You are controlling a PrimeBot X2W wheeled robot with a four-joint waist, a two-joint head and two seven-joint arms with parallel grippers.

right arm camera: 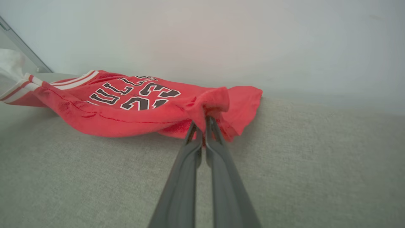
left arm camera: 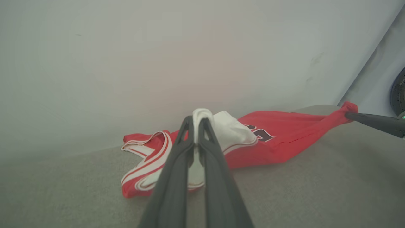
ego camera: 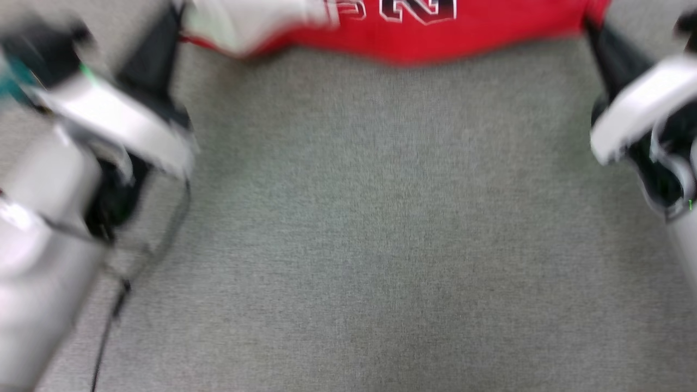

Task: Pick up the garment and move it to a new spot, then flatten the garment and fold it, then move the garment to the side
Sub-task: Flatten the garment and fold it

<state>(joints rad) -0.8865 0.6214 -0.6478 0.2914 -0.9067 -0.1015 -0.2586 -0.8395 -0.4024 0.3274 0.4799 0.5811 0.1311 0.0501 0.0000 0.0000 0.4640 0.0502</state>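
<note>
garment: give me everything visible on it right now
The garment is a red jersey of soft knit-looking cloth, with a white sleeve, red-and-white striped trim and black, white-edged "23" and lettering. It is crumpled, front up, drawn out between the left gripper, shut on the white sleeve, and the right gripper, shut on a red hem corner. Its slack lies on the grey woven surface.

- Small red jersey-style cloth shirt [right arm camera: 142, 107]: body was bright red; one sleeve white; edge trim striped red & white.
- Shirt front: "23" & lettering were black w/ white outlines.
- Flat woven fabric surface [ego camera: 381, 218]: was mid grey, fine speckled weave.
- Left gripper [left arm camera: 196, 125] & right gripper [right arm camera: 201, 122]: long fingers were dark grey, matte.
- Smooth plain wall [left arm camera: 158, 63]: pale grey-white, faint pink tint nr shirt.
- Rounded arm shells [ego camera: 109, 125]: silvery white, black at joints, blurred.
</note>
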